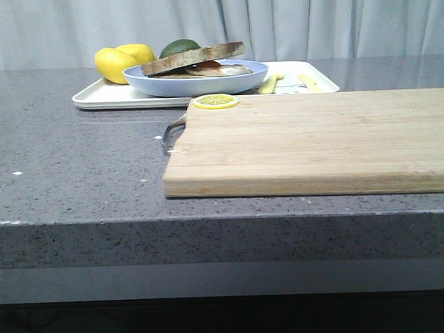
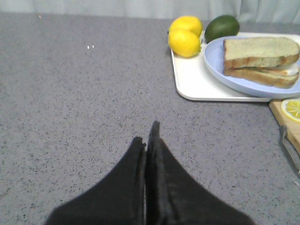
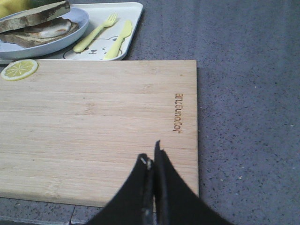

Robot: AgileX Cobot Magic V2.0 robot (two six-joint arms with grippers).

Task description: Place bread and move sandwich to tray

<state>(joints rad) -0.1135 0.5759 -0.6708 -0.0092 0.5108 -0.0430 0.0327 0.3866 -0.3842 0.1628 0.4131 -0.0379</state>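
Note:
The sandwich (image 1: 195, 63) lies on the round pale blue plate (image 1: 196, 83), which stands on the cream-white tray (image 1: 105, 99) at the back. The bread (image 2: 258, 48) is the top slice, with the fried egg (image 3: 49, 29) under it. The sandwich also shows in the left wrist view (image 2: 262, 68) and the right wrist view (image 3: 37, 18). My left gripper (image 2: 146, 133) is shut and empty over bare counter, left of the tray (image 2: 197, 84). My right gripper (image 3: 152, 157) is shut and empty above the near part of the wooden cutting board (image 3: 98, 126). Neither gripper shows in the front view.
Two lemons (image 1: 122, 62) and an avocado (image 1: 178, 47) sit at the tray's back left. A yellow fork (image 3: 96, 32) and knife (image 3: 119, 37) lie on the tray's right part. A lemon slice (image 1: 215, 101) rests on the board's far left corner. The board's metal handle (image 1: 172, 130) juts left.

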